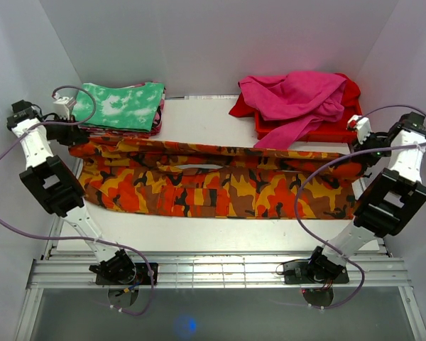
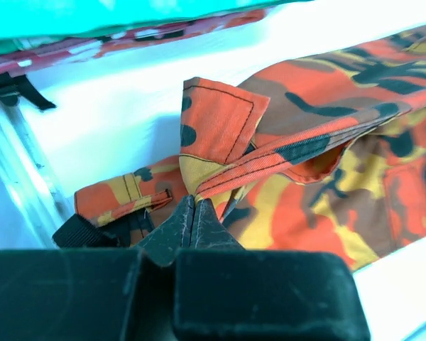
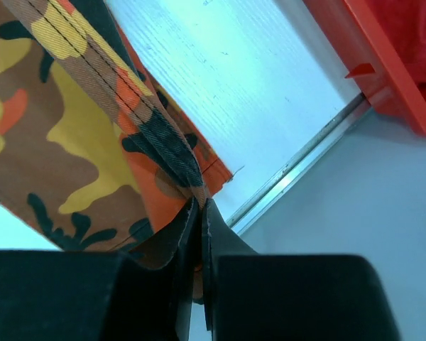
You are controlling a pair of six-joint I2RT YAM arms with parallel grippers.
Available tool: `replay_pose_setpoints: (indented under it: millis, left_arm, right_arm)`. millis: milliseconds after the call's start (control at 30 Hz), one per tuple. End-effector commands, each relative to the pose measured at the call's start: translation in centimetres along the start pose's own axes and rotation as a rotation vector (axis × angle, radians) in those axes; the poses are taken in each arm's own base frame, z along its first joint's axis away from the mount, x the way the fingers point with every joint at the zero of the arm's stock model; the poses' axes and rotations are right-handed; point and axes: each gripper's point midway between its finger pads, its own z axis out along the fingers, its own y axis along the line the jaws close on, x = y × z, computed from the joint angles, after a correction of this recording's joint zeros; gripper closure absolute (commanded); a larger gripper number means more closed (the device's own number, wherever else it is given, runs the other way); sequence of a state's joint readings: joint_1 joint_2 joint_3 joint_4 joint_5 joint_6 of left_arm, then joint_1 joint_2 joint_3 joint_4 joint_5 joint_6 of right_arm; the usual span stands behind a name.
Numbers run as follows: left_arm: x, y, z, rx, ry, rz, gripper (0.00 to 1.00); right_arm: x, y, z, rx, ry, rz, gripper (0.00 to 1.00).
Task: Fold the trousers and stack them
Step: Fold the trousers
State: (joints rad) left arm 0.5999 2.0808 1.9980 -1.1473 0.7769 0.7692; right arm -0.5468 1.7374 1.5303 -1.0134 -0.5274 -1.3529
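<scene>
The camouflage trousers (image 1: 213, 181) lie stretched left to right across the middle of the white desk (image 1: 199, 238), with their far edge lifted. The left tool (image 2: 194, 207) is clamped on the cloth at their left end, and the right tool (image 3: 201, 207) pinches their right end. A green-and-white folded cloth (image 1: 124, 105) sits far left, and magenta garments (image 1: 298, 99) sit far right.

A folded cloth, mottled green and white (image 1: 124, 105), lies on top of a low pile of folded cloths (image 1: 128, 130) at the far left corner of the white surface (image 1: 199, 117). At the far right corner, a crumpled magenta garment (image 1: 298, 99) is heaped over a red plastic tray (image 3: 383, 64), with a red garment (image 1: 349, 91) under it.
</scene>
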Motion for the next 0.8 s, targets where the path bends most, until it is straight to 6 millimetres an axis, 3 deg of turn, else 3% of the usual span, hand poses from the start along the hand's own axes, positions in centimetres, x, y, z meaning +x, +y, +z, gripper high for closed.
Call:
replay_pose_setpoints:
  millis: [0, 33, 133, 167, 200, 267, 300, 367, 400, 467, 500, 567, 767]
  left_arm:
    - [-0.9, 2.6, -7.3, -0.139, -0.104, 0.08, 1.0]
    - [-0.8, 2.2, -8.3, -0.146, -0.115, 0.099, 1.0]
    - [3.9, 1.9, -8.7, -0.126, -0.066, 0.123, 1.0]
    - [6.5, 1.5, -8.7, -0.113, -0.045, 0.091, 1.0]
    - [8.1, 1.3, -8.8, -0.107, -0.029, 0.086, 1.0]
    - [11.4, 1.8, -9.6, -0.113, -0.005, 0.11, 1.0]
    - [14.0, 1.0, -8.6, -0.076, 0.024, 0.075, 1.0]
    - [18.0, 1.0, -8.1, -0.058, 0.13, 0.082, 1.0]
    - [20.4, 0.7, -6.8, -0.031, 0.17, 0.049, 1.0]
    - [23.3, 0.6, -6.1, -0.027, 0.25, 0.023, 1.0]
    - [24.1, 1.6, -5.5, -0.058, 0.264, 0.033, 1.0]
    - [25.4, 1.2, -4.6, -0.053, 0.287, 0.007, 1.0]
    - [24.0, 0.8, -3.8, -0.073, 0.279, 0.044, 1.0]
  right_arm:
    - [1.8, -1.2, -6.2, 0.14, 0.055, -0.079, 0.92]
    - [2.0, -0.5, -6.5, 0.131, 0.046, -0.082, 0.92]
    - [4.4, 2.5, -6.0, 0.082, 0.076, -0.088, 0.92]
    - [5.0, 3.4, -5.8, 0.072, 0.087, -0.095, 0.92]
    - [6.7, 5.5, -4.4, 0.018, 0.098, -0.067, 0.92]
    - [9.2, 5.8, -3.7, 0.043, 0.146, -0.087, 0.92]
    - [10.6, 7.6, -2.3, -0.002, 0.156, -0.062, 0.92]
    - [12.4, 7.9, -1.1, -0.019, 0.192, -0.055, 0.92]
    - [13.0, 8.5, -0.4, -0.036, 0.196, -0.035, 0.92]
    - [13.7, 8.8, 0.8, -0.058, 0.197, 0.01, 0.92]
    - [14.0, 8.2, 1.2, -0.044, 0.203, 0.014, 0.92]
    - [14.5, 8.2, 2.2, -0.062, 0.223, 0.037, 0.92]
    - [13.3, 6.6, 2.5, -0.022, 0.216, 0.05, 0.92]
